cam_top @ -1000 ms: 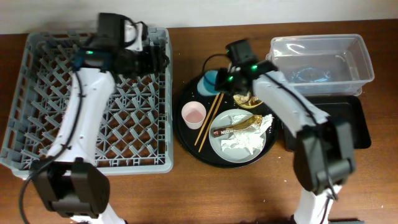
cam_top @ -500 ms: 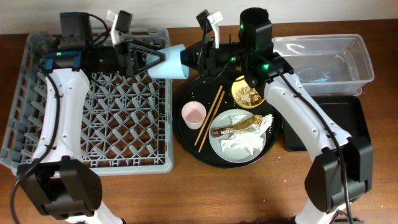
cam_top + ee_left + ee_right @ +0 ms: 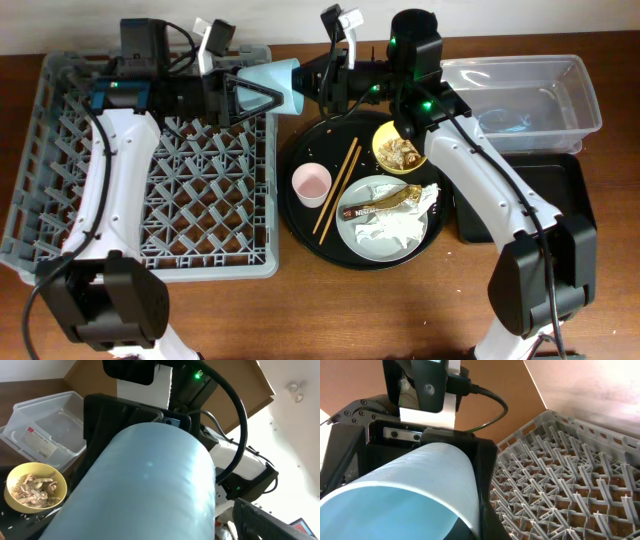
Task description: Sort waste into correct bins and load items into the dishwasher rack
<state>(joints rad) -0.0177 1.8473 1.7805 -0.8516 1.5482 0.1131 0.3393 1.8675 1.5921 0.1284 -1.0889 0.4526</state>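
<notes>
The light blue cup hangs on its side in the air between the grey dishwasher rack and the round tray. My right gripper is shut on its rim end; the right wrist view looks into the cup. My left gripper is open, its fingers on either side of the cup's base end, and a gap shows beside the cup. The pink cup, chopsticks, yellow bowl with scraps, and plate with napkins and wrapper lie on the round tray.
The round black tray sits right of the rack. The clear tub stands at the back right with the shallow black tray in front of it. The rack's peg floor lies below the cup.
My right gripper lifted the blue cup off the round tray and carried it left. My left gripper rose at the rack's edge and opened its fingers wider around the cup's base.
</notes>
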